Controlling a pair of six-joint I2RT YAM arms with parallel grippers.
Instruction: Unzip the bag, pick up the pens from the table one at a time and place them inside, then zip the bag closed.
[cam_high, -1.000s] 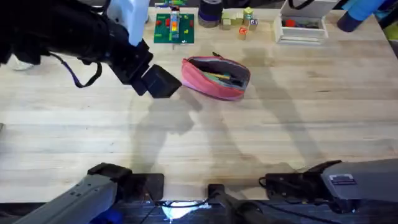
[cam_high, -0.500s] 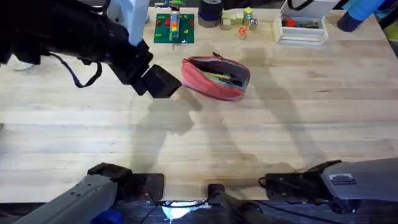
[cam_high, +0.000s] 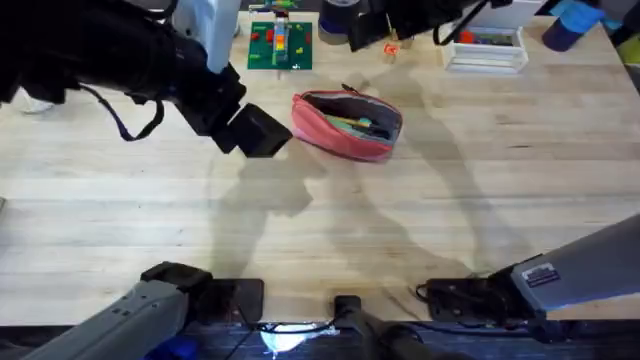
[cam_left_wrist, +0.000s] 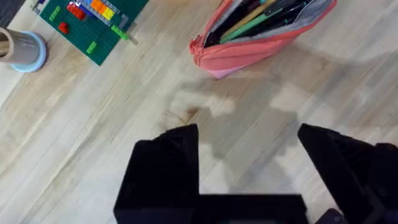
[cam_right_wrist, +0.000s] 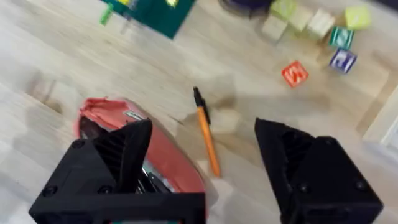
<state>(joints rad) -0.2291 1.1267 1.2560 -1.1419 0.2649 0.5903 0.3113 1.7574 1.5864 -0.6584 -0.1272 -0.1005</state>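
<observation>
Pale plank tabletop (cam_high: 420, 220), grain visible; along the far edge at 12 o'clock sit a green brick plate (cam_high: 280, 45), small coloured blocks (cam_right_wrist: 311, 34) and a white box (cam_high: 485, 45). Pink bag (cam_high: 347, 124) lies unzipped just above centre, pens (cam_left_wrist: 261, 18) showing inside it; an orange pen (cam_right_wrist: 206, 134) rests on the tabletop just beside the bag's far side. Left gripper (cam_left_wrist: 249, 162) hangs at the bag's 9 o'clock, jaws wide apart, holding nothing; right gripper (cam_right_wrist: 202, 168) hovers over the small blocks at the far edge, jaws spread, empty.
</observation>
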